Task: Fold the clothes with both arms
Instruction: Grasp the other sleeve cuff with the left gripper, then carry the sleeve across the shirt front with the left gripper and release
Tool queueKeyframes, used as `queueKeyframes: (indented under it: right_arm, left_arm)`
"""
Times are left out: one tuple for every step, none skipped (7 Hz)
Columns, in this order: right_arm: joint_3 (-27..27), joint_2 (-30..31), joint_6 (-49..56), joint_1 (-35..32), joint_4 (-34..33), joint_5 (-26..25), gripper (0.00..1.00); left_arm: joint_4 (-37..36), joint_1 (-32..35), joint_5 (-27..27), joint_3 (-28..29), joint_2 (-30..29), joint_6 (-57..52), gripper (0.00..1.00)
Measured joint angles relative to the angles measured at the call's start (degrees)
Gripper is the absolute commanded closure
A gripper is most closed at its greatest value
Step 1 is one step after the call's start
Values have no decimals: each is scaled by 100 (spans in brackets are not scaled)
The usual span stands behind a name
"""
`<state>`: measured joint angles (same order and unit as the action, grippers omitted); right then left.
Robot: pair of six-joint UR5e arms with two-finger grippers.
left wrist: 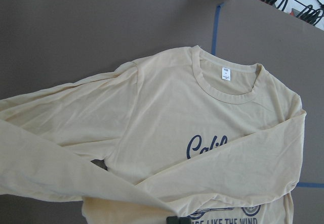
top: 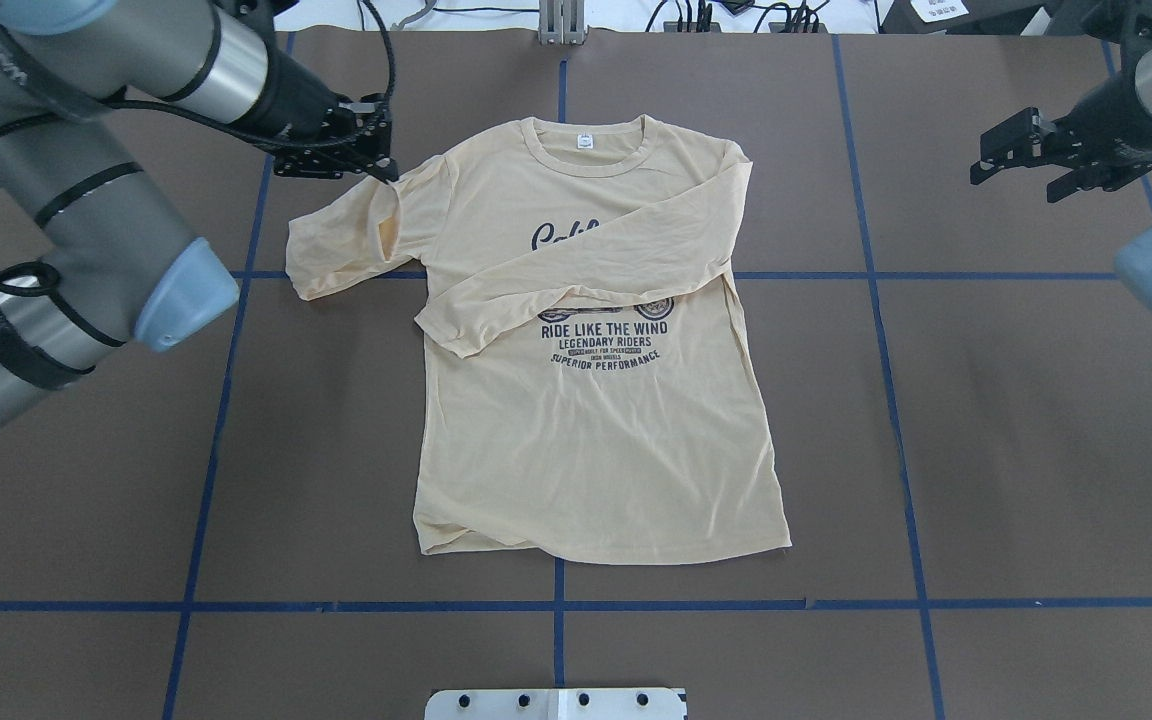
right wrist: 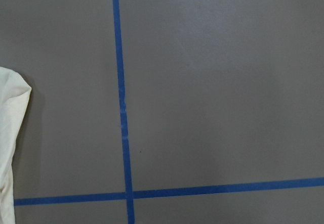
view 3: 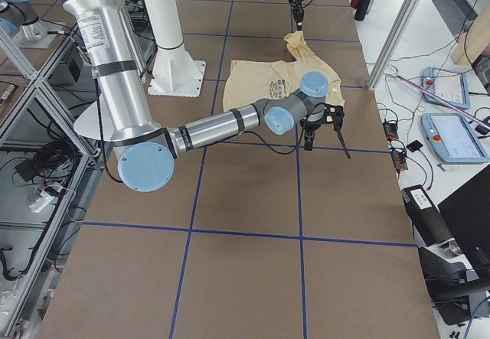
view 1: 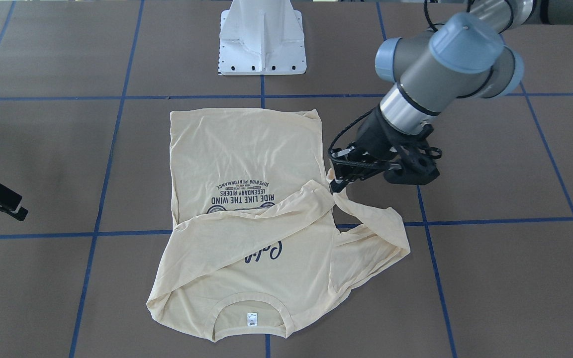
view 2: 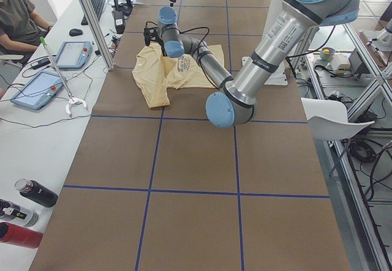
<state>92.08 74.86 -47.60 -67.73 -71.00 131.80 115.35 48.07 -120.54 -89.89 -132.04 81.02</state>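
The T-shirt lay print-up mid-table, hem toward the robot, one sleeve folded across its chest. The left gripper pinched the other sleeve at its raised edge. The right gripper hung spread over the table, well apart from the shirt's side edge.

Brown table fills the frame, split by an upright strip of blue tape that meets a crosswise strip near the bottom edge (the crossing sits left of centre). At the left border, a rumpled edge of pale yellow shirt lies clear of the upright strip.
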Motion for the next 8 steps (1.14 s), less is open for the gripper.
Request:
queueKeyframes:
  right_arm:
    - [-50, 35, 73, -25, 9, -8, 1]
    - [-73, 58, 107, -33, 14, -16, 0]
    - [-80, 73, 125, -34, 15, -30, 0]
    - [-86, 76, 138, -32, 16, -43, 0]
    - [-88, 70, 140, -31, 16, -50, 0]
    - [-84, 61, 131, -30, 18, -48, 0]
    - [-77, 62, 120, -30, 22, -43, 0]
    - [-61, 72, 105, -29, 24, -39, 0]
  left_arm:
    - [10, -182, 293, 317, -433, 146, 100]
    - [20, -311, 557, 658, -856, 208, 100]
    - [36, -483, 882, 1017, -1245, 227, 100]
    - [55, -666, 1159, 1293, -1543, 226, 100]
    - [65, -822, 1371, 1454, -1734, 212, 100]
    - [76, -1037, 1676, 1563, -1844, 196, 100]
    - [98, -1216, 1915, 1642, -1903, 190, 100]
    - [123, -1331, 2056, 1736, -1965, 185, 100]
